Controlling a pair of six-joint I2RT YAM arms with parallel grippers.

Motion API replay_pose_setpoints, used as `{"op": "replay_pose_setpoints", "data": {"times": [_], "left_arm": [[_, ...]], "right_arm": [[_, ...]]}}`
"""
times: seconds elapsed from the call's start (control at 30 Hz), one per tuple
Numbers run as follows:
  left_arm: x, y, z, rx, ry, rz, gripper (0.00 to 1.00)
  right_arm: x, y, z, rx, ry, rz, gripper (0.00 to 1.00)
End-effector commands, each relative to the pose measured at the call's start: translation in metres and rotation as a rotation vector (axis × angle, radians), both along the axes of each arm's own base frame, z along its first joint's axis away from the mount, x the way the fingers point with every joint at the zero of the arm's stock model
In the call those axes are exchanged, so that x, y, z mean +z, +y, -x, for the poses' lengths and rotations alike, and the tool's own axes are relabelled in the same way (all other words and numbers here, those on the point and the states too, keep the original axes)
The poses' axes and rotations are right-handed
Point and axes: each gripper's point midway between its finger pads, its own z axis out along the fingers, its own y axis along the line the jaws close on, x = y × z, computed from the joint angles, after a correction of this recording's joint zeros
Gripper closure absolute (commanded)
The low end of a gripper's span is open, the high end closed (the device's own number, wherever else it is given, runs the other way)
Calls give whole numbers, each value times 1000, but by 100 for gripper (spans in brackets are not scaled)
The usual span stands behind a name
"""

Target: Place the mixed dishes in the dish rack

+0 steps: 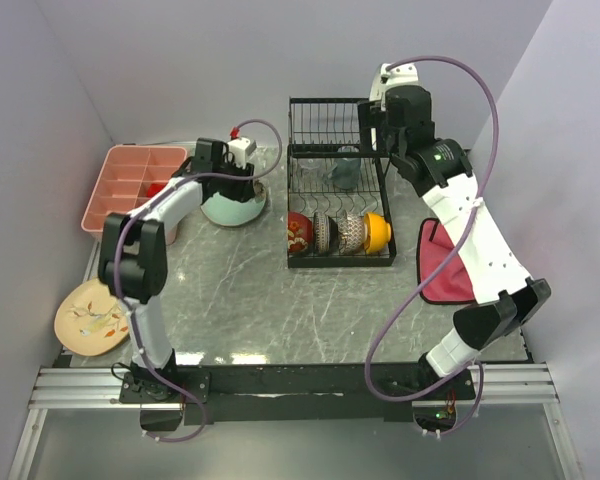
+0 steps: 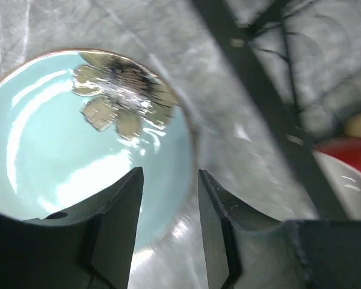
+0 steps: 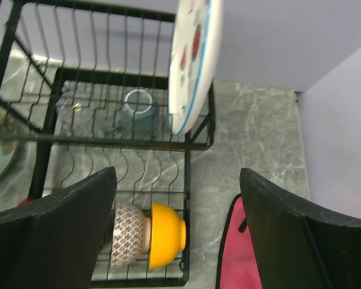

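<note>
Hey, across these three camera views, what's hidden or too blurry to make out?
Top view: the left gripper hides its own fingertips and part of the mint floral plate.
Top view: the right gripper mostly covers the white watermelon-print plate.
Left wrist view: the black wire dish rack and a red dish are blurred.
Right wrist view: a finger hides bowls left of the patterned bowl.
</note>
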Motion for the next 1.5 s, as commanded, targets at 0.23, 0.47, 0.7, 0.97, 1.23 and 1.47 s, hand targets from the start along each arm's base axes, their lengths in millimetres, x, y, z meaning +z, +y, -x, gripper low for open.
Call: {"op": "replay_pose_setpoints", "data": {"times": [0.23, 0.47, 0.7, 0.97, 1.23, 1.47], "left_arm": [[-60, 24, -38, 25, 108, -180, 63], [-105, 31, 24, -43, 318, -248, 78], [-135, 39, 103, -105, 545, -296, 76], [-148, 32, 177, -146, 695, -282, 75], [-141, 38, 241, -196, 754, -338, 73], [-131, 57, 269, -204, 864, -402, 75]], "right_arm": [[6, -1, 19, 59, -21, 19, 9], [-8, -1, 29, 85, 10, 16, 10], [-14, 5, 27, 106, 32, 3, 10], [-23, 17, 28, 152, 67, -23, 10], [-27, 15, 37, 167, 81, -20, 10], [-28, 9, 44, 161, 77, 0, 10]]}}
